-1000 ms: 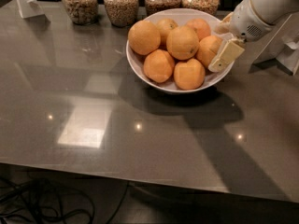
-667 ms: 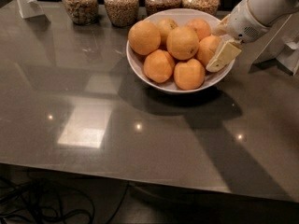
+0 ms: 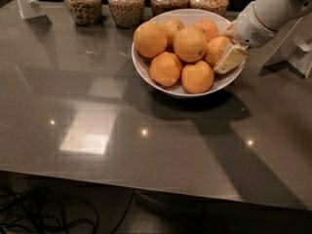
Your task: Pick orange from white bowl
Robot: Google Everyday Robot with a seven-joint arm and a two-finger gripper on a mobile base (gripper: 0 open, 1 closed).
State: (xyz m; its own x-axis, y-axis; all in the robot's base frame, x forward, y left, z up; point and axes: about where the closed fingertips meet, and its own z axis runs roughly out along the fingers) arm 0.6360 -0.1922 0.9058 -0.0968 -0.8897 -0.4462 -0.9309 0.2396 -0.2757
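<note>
The gripper (image 3: 225, 50) is edging left against the orange (image 3: 214, 48) in the white bowl (image 3: 142, 68), upper right; grip cannot be told; the lift is pending.

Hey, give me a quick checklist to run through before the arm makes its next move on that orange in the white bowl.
1. Gripper positioned at the right rim of the white bowl, beside the rightmost orange: ok.
2. Firm hold on that orange: cannot tell.
3. Orange free to lift alone: not ok, it sits packed against neighbouring oranges.
4. Bowl resting flat on the table: ok.
5. Jars behind the bowl upright: ok.
</note>
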